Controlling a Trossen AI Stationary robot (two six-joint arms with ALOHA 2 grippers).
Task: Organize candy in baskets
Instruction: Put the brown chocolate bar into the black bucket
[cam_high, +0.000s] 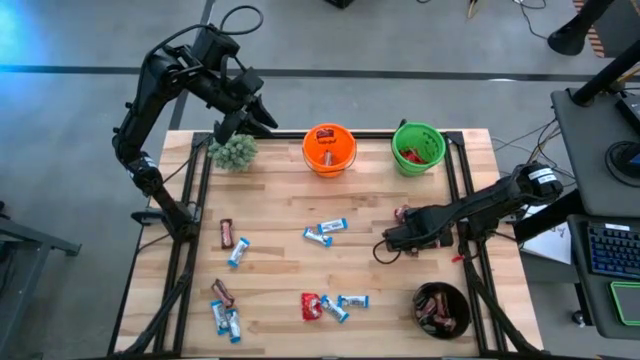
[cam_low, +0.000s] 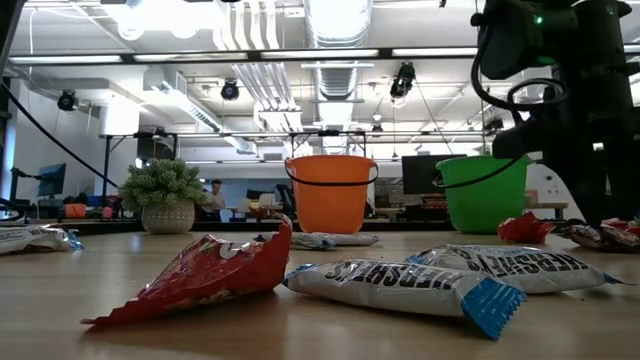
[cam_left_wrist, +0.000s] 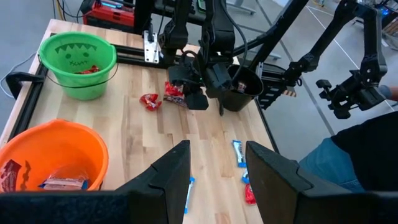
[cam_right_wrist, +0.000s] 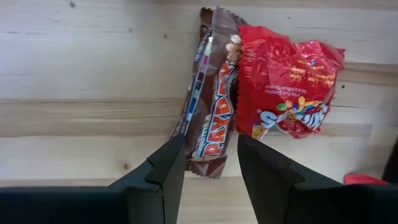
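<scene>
Right wrist view: the right gripper (cam_right_wrist: 211, 168) hovers with fingers spread over a brown bar (cam_right_wrist: 211, 106) beside a red packet (cam_right_wrist: 286, 81) on the table's right side. Next, likely: descend, pinch, carry to the black bowl (cam_high: 442, 309). The left gripper (cam_high: 240, 120) waits spread above the plant (cam_high: 233, 152).

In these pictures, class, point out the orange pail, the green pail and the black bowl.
orange pail (cam_high: 348, 157): high view, on its right rim.
green pail (cam_high: 399, 165): high view, on its lower left rim.
black bowl (cam_high: 463, 300): high view, on its right rim.
</scene>
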